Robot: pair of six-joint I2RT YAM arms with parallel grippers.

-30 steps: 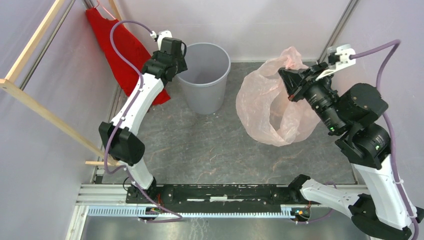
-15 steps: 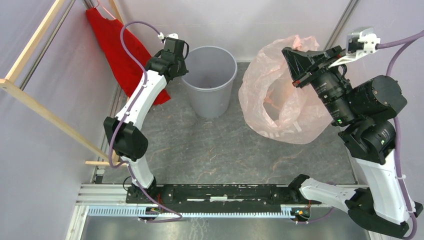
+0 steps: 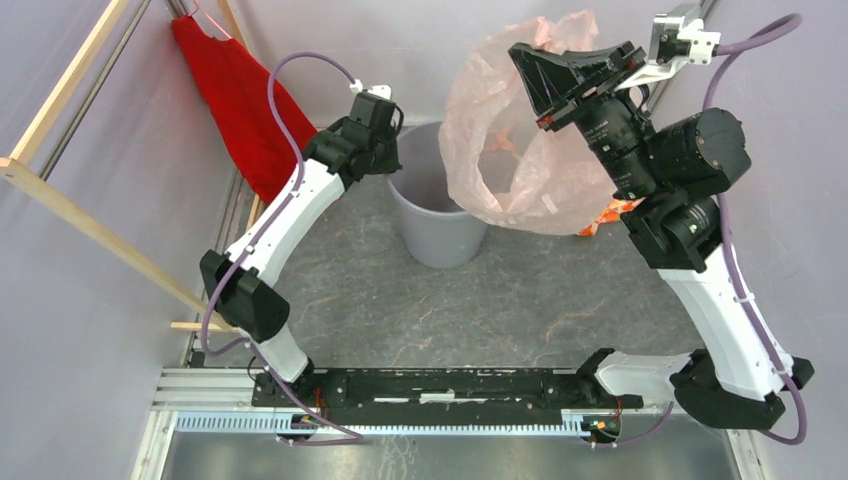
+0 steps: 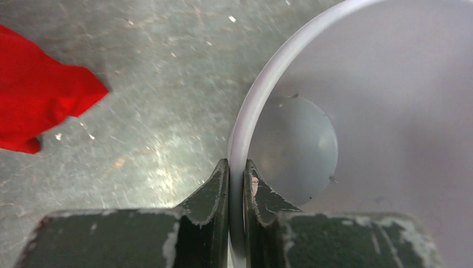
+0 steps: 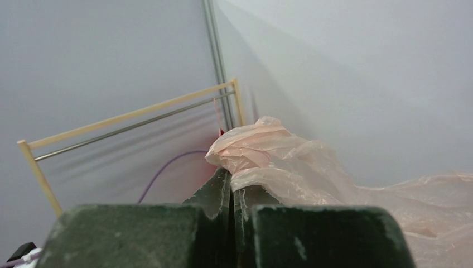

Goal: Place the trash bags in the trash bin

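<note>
Bag and bin both shifted in the last second. The right pincer (image 3: 535, 68) has carried the trash bag (image 3: 505, 160) up and to the left. The trash bin (image 3: 440, 235) has slid rightward and nearer the arm bases, with the left pincer (image 3: 383, 122) now closed on it.

Left pincer:
- Clamped on the bin's rolled rim, one finger outside the wall and one inside, the rim running up between them.
- The bin's interior lies to its right, with bare floor showing.
- Open table (image 3: 450, 310) lies to its left, then the corner of the red garment (image 3: 235, 100), well apart from the rim.

Right pincer:
- Fingers pressed together on a bunched top fold of the bag, held high.
- The rest of the film hangs below it and trails off to its right, mouth slack and open.
- From above, the bag's lower left lobe overlaps the bin's right rim. I cannot tell whether the two touch.
- An orange cloth (image 3: 607, 213) peeks out under the bag's right edge, beside the right arm.
- Beyond the fingertips are the wall corner and a wooden rail (image 5: 128, 116).

Room to move:
- A broad stretch of table lies free between the bin and the arm bases.
- Space is tight behind the bin toward the back wall.
- The bin's far rim is only partly hidden by the left pincer and the bag.
</note>
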